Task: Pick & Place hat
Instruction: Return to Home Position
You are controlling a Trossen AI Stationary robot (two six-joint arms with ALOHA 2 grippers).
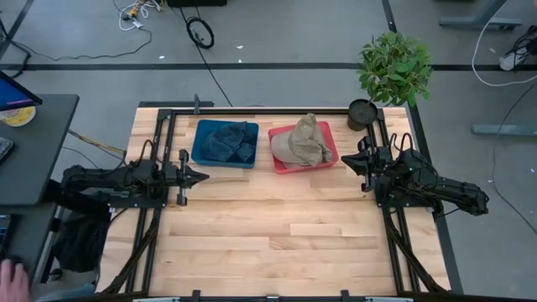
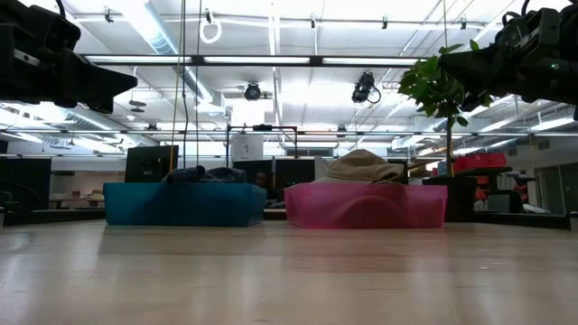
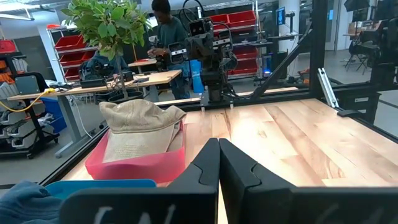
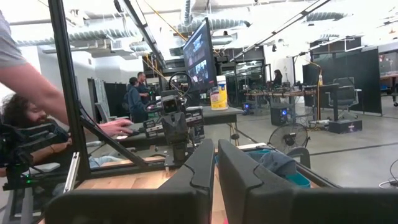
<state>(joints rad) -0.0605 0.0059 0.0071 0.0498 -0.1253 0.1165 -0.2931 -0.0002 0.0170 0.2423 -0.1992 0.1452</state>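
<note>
A tan hat [image 1: 302,143] lies crumpled in the pink tray [image 1: 329,159] at the table's far side; it also shows in the low view [image 2: 361,168] and the left wrist view [image 3: 138,121]. A blue tray [image 1: 201,151] beside it holds dark blue cloth [image 1: 226,141]. My left gripper [image 1: 201,176] rests at the table's left, shut, level, pointing right, apart from both trays. My right gripper [image 1: 346,161] rests at the table's right, shut, pointing left, just right of the pink tray.
A potted plant [image 1: 393,71] stands at the table's far right corner, behind my right arm. Black frame rails run along both sides of the table [image 1: 277,243]. The near half of the wooden top is bare. A person's hand shows at the picture's lower left [image 1: 10,273].
</note>
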